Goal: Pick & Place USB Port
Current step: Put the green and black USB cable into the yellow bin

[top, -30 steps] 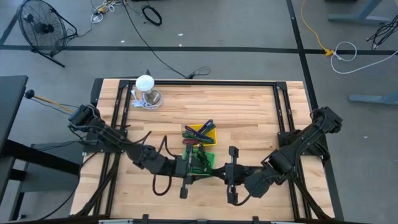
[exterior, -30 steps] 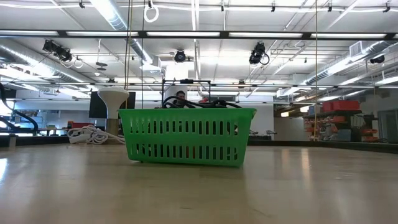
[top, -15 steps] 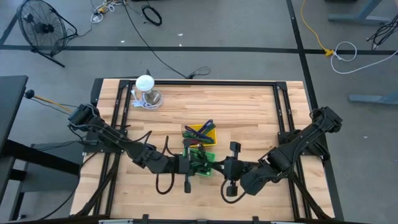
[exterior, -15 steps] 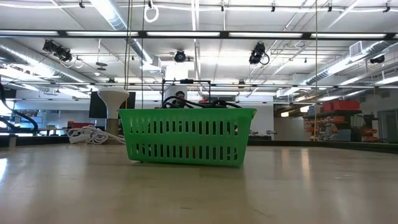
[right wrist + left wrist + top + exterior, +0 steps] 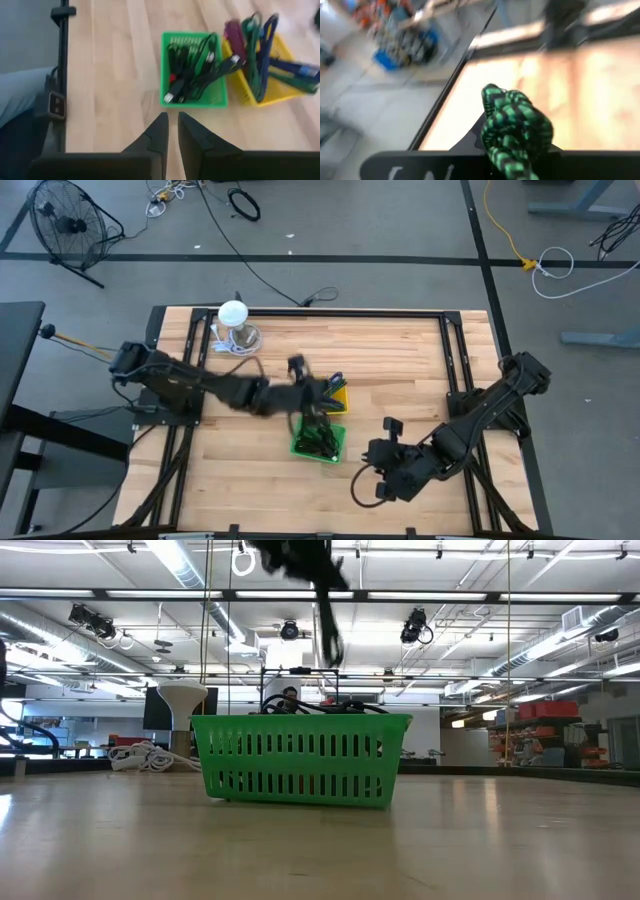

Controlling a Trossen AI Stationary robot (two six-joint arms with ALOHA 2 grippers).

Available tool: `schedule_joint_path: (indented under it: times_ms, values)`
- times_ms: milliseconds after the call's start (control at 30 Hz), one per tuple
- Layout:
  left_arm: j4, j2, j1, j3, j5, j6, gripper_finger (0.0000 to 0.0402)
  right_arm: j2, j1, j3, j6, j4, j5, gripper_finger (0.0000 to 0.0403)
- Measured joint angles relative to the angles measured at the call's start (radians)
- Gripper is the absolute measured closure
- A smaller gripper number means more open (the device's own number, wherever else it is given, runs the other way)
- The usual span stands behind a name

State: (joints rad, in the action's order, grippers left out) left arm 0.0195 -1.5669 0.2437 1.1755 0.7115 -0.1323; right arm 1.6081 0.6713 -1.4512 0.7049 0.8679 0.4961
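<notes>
My left gripper (image 5: 312,402) is raised above the gap between the yellow basket (image 5: 336,402) and the green basket (image 5: 322,444). It is shut on a green-and-black braided cable (image 5: 516,125). In the low view the gripper (image 5: 296,556) is high above the green basket (image 5: 300,760), which stands on the table with dark USB cables (image 5: 195,70) inside. My right gripper (image 5: 384,472) is high over the table, toward the near right of the green basket (image 5: 192,97). Its fingers (image 5: 172,135) are slightly open and hold nothing. My left gripper pinches the braided cable between its two fingers at a bunched, looped stretch (image 5: 510,117); the fingers' dark base hides the contact below. The cable is lifted, and a dark length (image 5: 331,625) hangs below the gripper over the green basket.
The yellow basket (image 5: 265,75) of coloured cables stands against the green basket's far side. A white round-topped object (image 5: 233,315) on a coil of white cord stands near the far left corner. Black rails (image 5: 455,370) run along the table's edges. Bare wood lies near and right.
My left gripper has come lower and swung from the near side of the green basket toward the far edge, over the baskets, taking the braided cable with it. My right gripper has drawn back from the green basket toward the near right.
</notes>
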Motion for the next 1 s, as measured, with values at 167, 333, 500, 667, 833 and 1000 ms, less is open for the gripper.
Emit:
schedule_joint_path:
  times_ms: [167, 333, 500, 667, 833, 1000]
  values:
    - [0.092, 0.000, -0.125, -0.001, -0.109, 0.071, 0.0384, 0.000, 0.017, 0.054, 0.064, -0.012, 0.010, 0.0367]
    - [0.081, -0.008, -0.219, -0.004, -0.281, 0.161, 0.0384, 0.000, 0.021, 0.120, 0.073, -0.076, 0.007, 0.0367]
    - [0.094, -0.056, -0.258, -0.005, -0.388, 0.224, 0.0384, 0.000, 0.019, 0.173, 0.074, -0.129, 0.008, 0.0367]
    - [0.095, -0.099, -0.260, -0.005, -0.435, 0.256, 0.0384, 0.000, 0.020, 0.196, 0.099, -0.138, 0.008, 0.0367]
    - [0.041, -0.117, -0.258, -0.005, -0.481, 0.278, 0.0384, 0.000, 0.019, 0.215, 0.095, -0.169, 0.011, 0.0367]
    - [-0.002, -0.122, -0.256, -0.005, -0.484, 0.310, 0.0384, 0.000, 0.017, 0.220, 0.071, -0.198, 0.012, 0.0366]
